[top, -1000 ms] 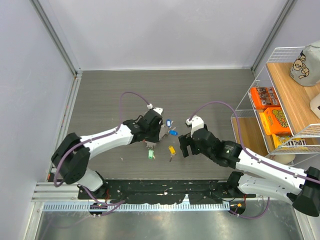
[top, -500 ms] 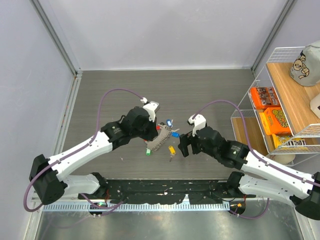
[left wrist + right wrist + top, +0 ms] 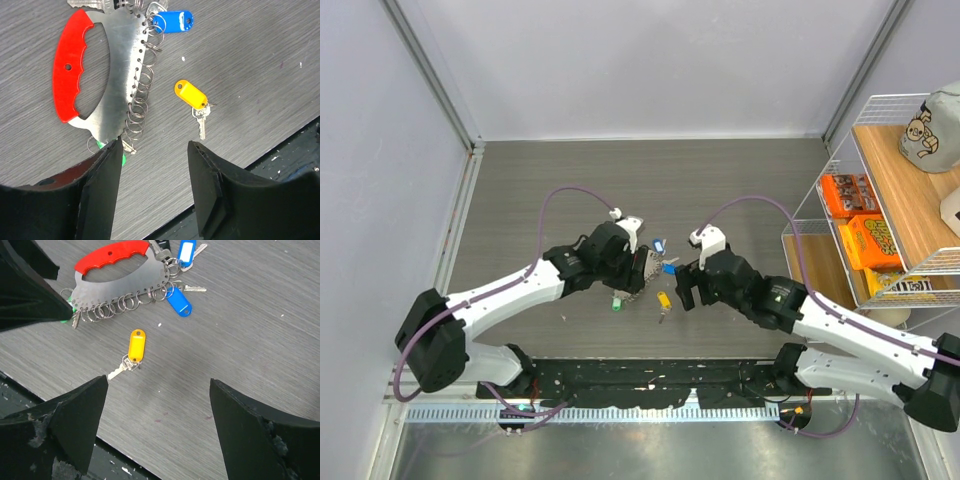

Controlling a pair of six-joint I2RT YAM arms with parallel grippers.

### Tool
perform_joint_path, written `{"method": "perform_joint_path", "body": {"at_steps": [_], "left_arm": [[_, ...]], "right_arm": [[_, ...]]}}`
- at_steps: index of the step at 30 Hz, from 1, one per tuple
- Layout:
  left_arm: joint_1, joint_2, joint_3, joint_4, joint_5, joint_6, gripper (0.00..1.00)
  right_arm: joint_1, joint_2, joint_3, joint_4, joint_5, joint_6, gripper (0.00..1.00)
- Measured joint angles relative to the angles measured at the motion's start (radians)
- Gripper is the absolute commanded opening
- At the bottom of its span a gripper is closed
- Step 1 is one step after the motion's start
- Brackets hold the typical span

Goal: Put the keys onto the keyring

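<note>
left gripper (image 3: pixel 155 150) stands open and empty at lower centre, just below the red-handled steel plate (image 3: pixel 112 65) edged with key rings (image 3: pixel 140 100). right gripper (image 3: pixel 159 385) gapes wide, empty, below the mid-frame yellow-tagged key (image 3: pixel 136 347).

Brushed steel plate (image 3: pixel 120 50) with glossy red plastic grip (image 3: pixel 62 92), thin shiny metal rings (image 3: pixel 141 80), glossy yellow plastic tag (image 3: pixel 190 94), matt grey wood-grain tabletop (image 3: pixel 260 75).

Left gripper (image 3: pixel 155 145) jaws apart now (keyring (image 3: pixel 117 60) free)
</note>
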State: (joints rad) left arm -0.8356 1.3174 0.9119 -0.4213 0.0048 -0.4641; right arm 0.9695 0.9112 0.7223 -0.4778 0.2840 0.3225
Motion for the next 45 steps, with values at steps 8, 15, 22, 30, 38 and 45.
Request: {"method": "perform_joint_path", "body": {"at_steps": [8, 15, 22, 30, 38, 45], "left_arm": [[0.000, 0.028, 0.000, 0.005, -0.050, -0.023, 0.70], [0.000, -0.045, -0.011, -0.017, -0.158, -0.021, 0.78], [0.000, -0.169, -0.075, -0.048, -0.254, -0.022, 0.80], [0.000, -0.253, -0.105, -0.079, -0.294, -0.020, 0.82], [0.000, -0.269, -0.108, -0.089, -0.310, -0.016, 0.82], [0.000, -0.268, -0.108, -0.090, -0.312, -0.006, 0.83]], "right_arm": [[0.000, 0.206, 0.091, 0.072, 0.046, -0.023, 0.67], [0.000, 0.474, 0.176, 0.169, 0.047, -0.029, 0.55], [0.000, 0.630, 0.241, 0.222, 0.042, -0.032, 0.42], [-0.002, 0.731, 0.283, 0.257, 0.042, -0.034, 0.35], [-0.016, 0.772, 0.286, 0.269, 0.045, -0.035, 0.33], [-0.034, 0.773, 0.286, 0.286, 0.055, -0.035, 0.32]]}}
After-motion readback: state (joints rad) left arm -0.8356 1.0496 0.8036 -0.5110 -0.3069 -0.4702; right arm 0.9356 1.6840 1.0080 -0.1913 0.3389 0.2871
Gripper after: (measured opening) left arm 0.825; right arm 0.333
